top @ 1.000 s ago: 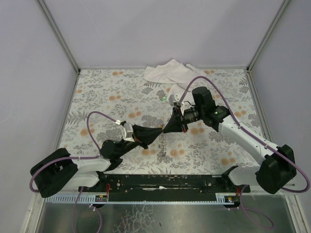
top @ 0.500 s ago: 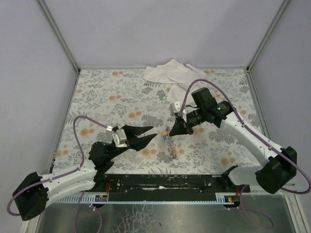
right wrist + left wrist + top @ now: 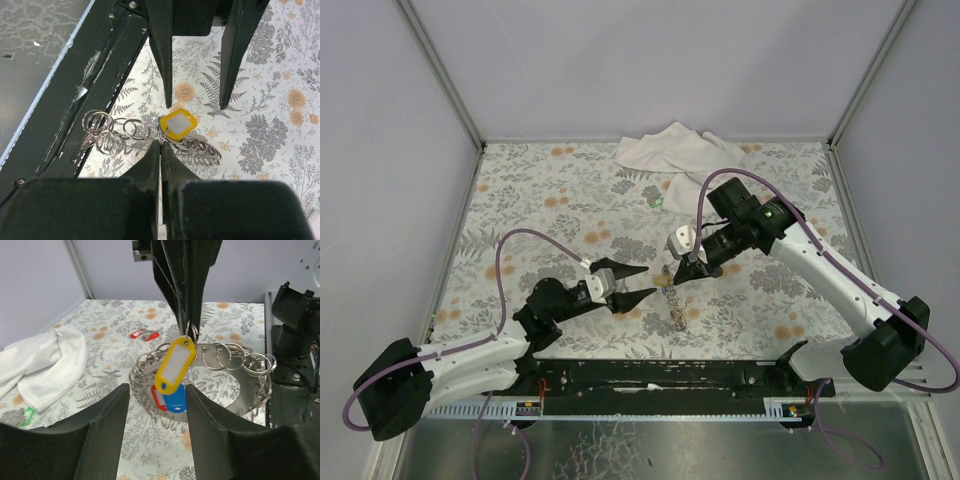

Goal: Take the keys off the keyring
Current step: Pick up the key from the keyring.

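The keyring (image 3: pixel 225 357) is all up in the air. One ring is pinched clear of the table (image 3: pixel 520 190) and the other rings hang above the floral print, a touch toward 6 o'clock of the table's middle. The yellow tag (image 3: pixel 175 365) dangles right under the pinch, with a blue tag (image 3: pixel 176 404) and a red tag (image 3: pixel 156 399) tucked below it. The right gripper (image 3: pixel 160 145) is clenched on that ring, reaching in from 1 o'clock, and it has held on the whole time. The news is the left gripper (image 3: pixel 651 281). A second ago it was closed nose to nose with the right one at the keyring, then it let go and backed off toward 9 o'clock. Now it's back in, just beside the yellow tag at 9 o'clock, released, nothing between its fingers, and its wrist view frames the tag in the gap. I read that as a release and a fresh approach, not a key coming off: yellow, blue and red all still hang there. A loose red key (image 3: pixel 145 334) lies well apart at 11 o'clock of the keyring in the left wrist view. There's also a green piece (image 3: pixel 25 415) by the cloth (image 3: pixel 45 360), so I'd say the job is partly done. The next bite needs the yellow tag squarely between those fingers.
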You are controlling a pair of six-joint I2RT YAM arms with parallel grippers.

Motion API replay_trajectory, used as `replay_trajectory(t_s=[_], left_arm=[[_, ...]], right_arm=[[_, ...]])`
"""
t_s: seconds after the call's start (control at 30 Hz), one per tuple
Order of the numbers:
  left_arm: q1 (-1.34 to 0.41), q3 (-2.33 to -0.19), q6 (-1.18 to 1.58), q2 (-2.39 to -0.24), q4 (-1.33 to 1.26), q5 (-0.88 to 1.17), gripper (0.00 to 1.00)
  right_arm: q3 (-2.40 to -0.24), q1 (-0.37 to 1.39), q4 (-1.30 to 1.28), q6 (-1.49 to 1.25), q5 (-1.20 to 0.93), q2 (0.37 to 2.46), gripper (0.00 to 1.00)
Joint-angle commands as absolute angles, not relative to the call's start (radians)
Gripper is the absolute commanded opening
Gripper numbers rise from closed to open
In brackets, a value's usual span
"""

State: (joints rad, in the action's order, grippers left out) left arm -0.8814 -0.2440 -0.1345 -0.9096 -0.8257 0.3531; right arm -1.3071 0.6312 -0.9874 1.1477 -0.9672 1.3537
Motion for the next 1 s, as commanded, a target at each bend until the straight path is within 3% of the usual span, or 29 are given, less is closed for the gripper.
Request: replay_trajectory(t_s=[0.0,0.43,0.97], left_arm=[[-0.893,-0.212,-0.191,-0.902,-0.975,0.288,0.48],[-0.979,-0.172,-0.204,-0.993,-1.172,0.206,0.51],[-1.045,-0.189,-0.250,-1.061,-1.216,0.071,0.50]], right_arm=[[-1.351,0.643,-1.005,1.175,-0.999,1.346,0.00],[-1.384,0.643,-0.997,1.105,-1.041,1.389,0.00],[-1.388,0.643,-0.974,1.039,-1.069,1.415,0.00]])
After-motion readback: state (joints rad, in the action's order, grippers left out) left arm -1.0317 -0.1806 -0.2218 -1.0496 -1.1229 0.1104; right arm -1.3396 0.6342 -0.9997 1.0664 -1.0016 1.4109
